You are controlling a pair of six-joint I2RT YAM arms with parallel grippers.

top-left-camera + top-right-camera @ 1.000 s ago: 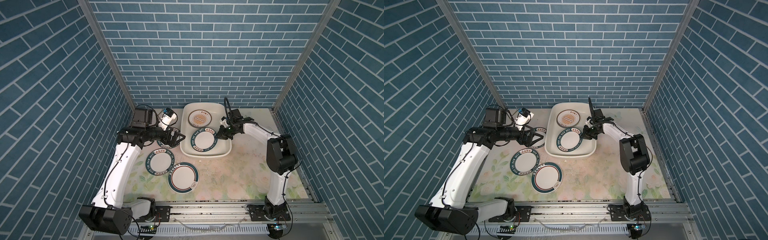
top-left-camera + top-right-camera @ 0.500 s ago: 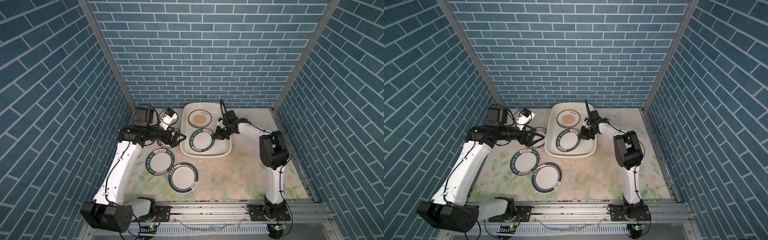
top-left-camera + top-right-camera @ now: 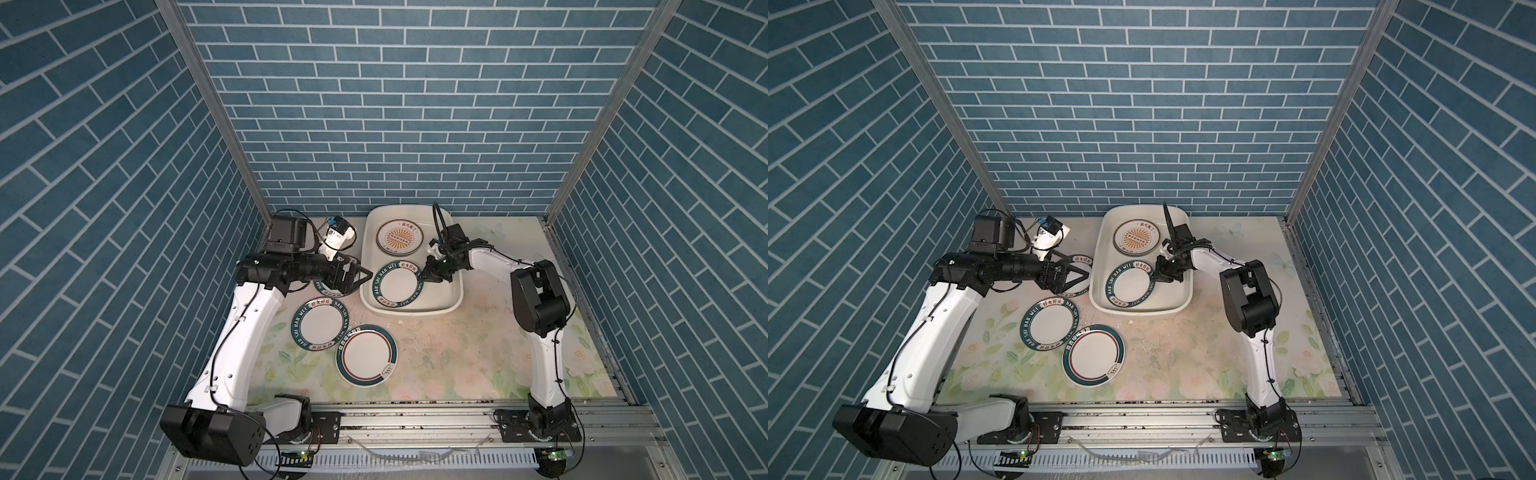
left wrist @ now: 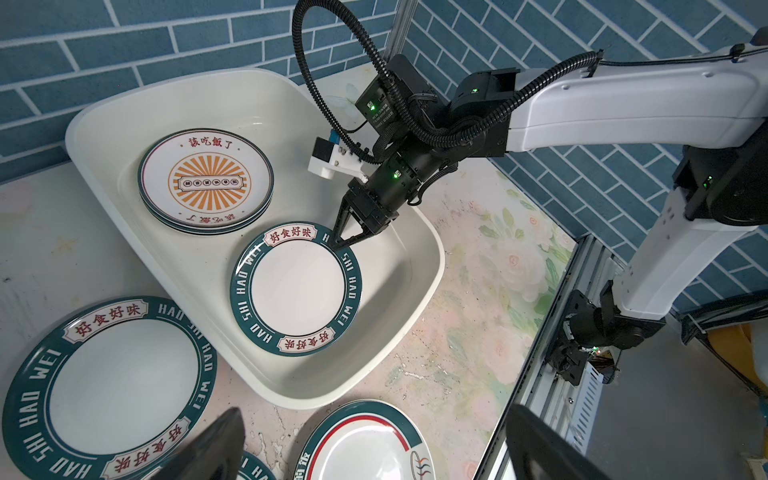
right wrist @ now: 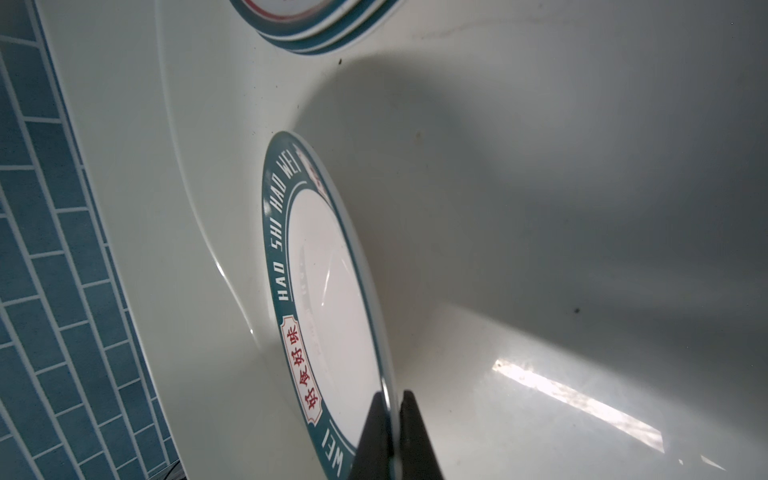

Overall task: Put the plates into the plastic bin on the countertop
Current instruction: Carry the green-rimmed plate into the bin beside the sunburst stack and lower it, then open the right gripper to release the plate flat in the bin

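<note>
Right gripper, pinching the lettered plate by its near rim, seems to be setting it in the plastic bin beneath; next, a clean release.

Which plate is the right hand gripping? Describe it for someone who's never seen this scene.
Find the white tub at the back of the flowered counter. Inside, at its near end, the right hand pinches one plate by the rim. Unlike the sunburst stack behind it, this one has a plain white centre and a dark teal lettered rim.
</note>
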